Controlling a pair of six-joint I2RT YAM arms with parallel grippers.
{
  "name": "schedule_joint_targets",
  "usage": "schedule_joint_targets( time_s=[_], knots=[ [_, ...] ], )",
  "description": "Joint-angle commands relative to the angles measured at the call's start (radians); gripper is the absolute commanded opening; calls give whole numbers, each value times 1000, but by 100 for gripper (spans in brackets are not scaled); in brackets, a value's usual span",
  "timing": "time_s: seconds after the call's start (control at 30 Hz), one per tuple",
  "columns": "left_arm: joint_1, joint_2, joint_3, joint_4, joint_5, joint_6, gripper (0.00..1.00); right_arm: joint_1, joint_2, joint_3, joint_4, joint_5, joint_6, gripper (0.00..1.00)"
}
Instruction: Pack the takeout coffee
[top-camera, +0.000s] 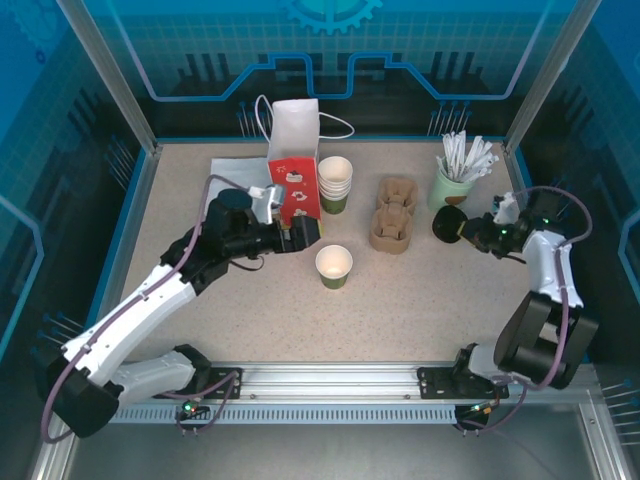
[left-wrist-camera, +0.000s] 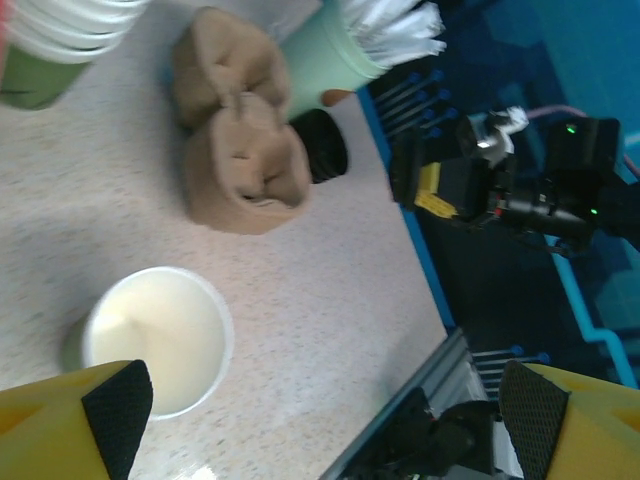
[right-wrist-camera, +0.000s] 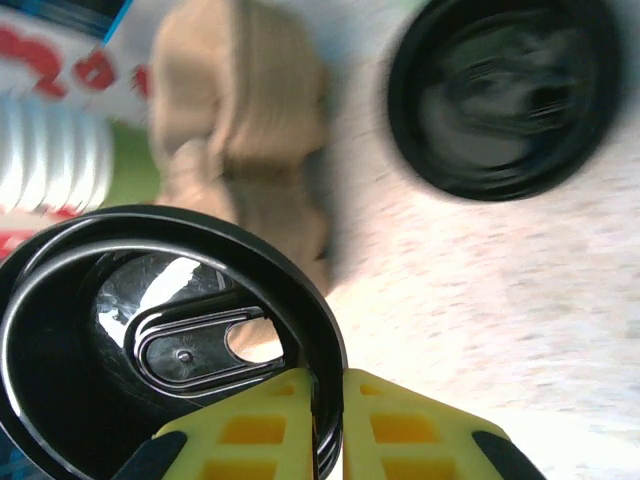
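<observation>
We see the speckled bench (top-camera: 400, 300) with a red-and-white paper bag (top-camera: 293, 150) standing at its back. Our left hand (top-camera: 303, 234) is just in front of the bag, fingers wide apart. Right of it lies a brown cup carrier (top-camera: 393, 215). The takeout coffee (top-camera: 334, 266) stands upright mid-bench, just beside the left hand. Our right hand (right-wrist-camera: 328, 385) is clamped on a black lid (right-wrist-camera: 100, 330) by its rim.

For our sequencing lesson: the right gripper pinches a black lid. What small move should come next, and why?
Probably swing the right gripper with its lid across to above the lone cup, since that cup stands open-topped and unlidded on the table.
</observation>
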Motion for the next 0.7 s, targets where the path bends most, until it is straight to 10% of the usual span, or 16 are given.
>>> schedule_joint_targets(
  time_s=[0.0,0.33,0.67],
  knots=[
    [-64,83,92,40,37,50,93,136,-80,-5,-36,-59,52,14],
    [-167,318,260,85,-27,-1,94,564,-103,79,83,106,230,14],
    [-181,403,308,29,-93,-30,81,673,-68,117,112,177,265,14]
  ],
)
